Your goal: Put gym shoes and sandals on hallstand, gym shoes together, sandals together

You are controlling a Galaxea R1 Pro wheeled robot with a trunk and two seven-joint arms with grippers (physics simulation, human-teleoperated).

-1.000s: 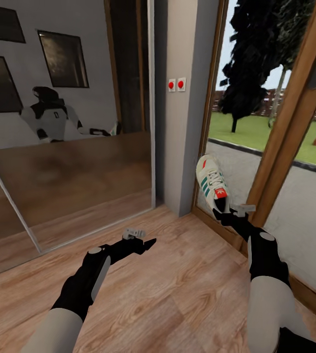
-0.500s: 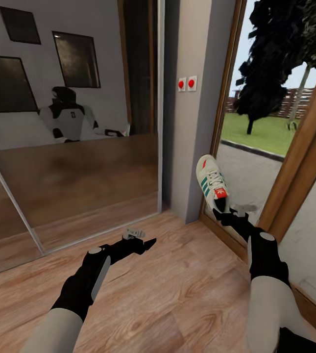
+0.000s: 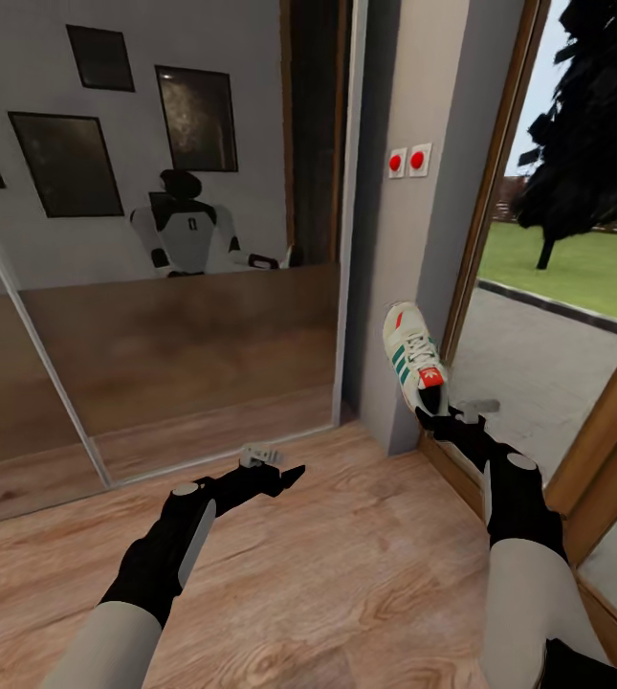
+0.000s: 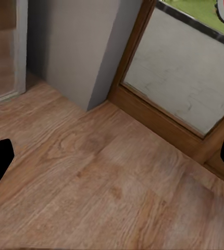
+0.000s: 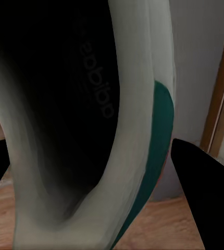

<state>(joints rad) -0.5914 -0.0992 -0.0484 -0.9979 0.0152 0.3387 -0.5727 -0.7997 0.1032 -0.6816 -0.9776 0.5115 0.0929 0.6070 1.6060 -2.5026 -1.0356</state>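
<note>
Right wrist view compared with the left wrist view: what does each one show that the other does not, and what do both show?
The right wrist view alone gives the dark inside of the gym shoe, its white collar and green heel trim, held between the right jaws. The left wrist view alone gives a wide stretch of corridor floor, between open left jaws. Both show a grey wall corner, some wood floor, and part of that shoe.

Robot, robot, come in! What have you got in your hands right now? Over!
Right gripper shut on one gym shoe, held up off the corridor floor. Left gripper open, nothing in it. Mirrored wardrobe and glass door ahead.
</note>
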